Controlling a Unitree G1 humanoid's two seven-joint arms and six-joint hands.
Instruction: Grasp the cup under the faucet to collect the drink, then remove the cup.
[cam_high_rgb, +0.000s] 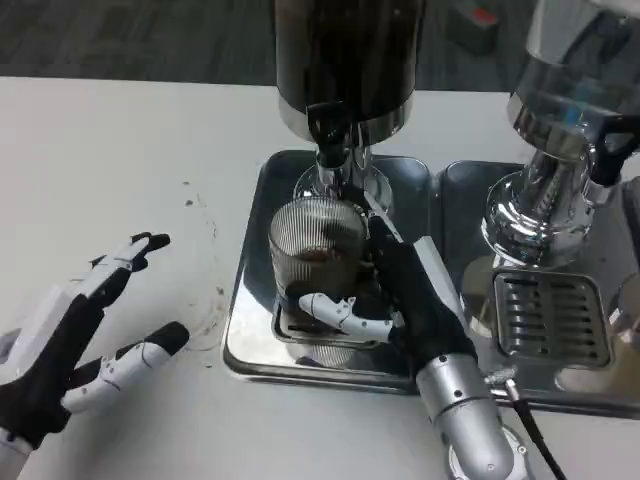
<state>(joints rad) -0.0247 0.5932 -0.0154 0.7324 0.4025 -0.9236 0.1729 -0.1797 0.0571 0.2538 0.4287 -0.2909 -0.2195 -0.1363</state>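
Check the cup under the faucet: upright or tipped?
Upright. The ribbed glass cup stands on the drip tray, rim up under the faucet, right hand wrapped around it.

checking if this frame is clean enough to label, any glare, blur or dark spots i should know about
Head view: bright glare on the steel tray and the chrome dispenser base; the dark dispenser tank is nearly black, its detail lost; the ribbed cup held by the right hand is sharp; the left hand is slightly soft at the frame edge.
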